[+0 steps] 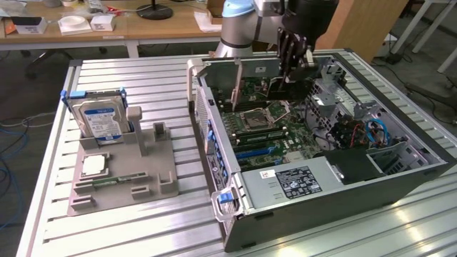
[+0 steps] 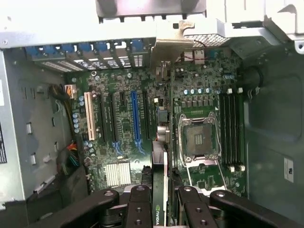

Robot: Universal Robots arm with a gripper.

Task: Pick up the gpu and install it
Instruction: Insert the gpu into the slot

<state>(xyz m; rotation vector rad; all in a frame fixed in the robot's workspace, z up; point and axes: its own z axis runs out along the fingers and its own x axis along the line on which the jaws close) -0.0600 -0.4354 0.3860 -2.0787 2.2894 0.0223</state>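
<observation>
Our gripper (image 2: 159, 211) pinches the gpu (image 2: 160, 161) edge-on between its jaws; we see the card's long axis running parallel to the blue slot (image 2: 135, 118), just beside it, above the motherboard (image 2: 199, 102).

Bench inventory: slatted table, parts fixture, opened tower case.

Slatted metal table (image 1: 143, 230) carries a grey parts fixture (image 1: 153, 166) near its edge on the exterior view's left. An open computer case (image 1: 335, 211) lies on its side toward the edge on the exterior view's right. In the fixture: hard drive (image 1: 100, 120) upright at the far end, processor chip (image 1: 94, 165) flat, memory stick (image 1: 114, 182) just beside it. In the case: motherboard (image 2: 126, 80), CPU socket (image 2: 198, 137), blue slot (image 2: 135, 118), white slot (image 2: 89, 116), finned heatsink (image 2: 117, 173), and power supply (image 1: 292, 182) at the near end. Wooden desk (image 1: 164, 27) stands beyond the table's far edge.
</observation>
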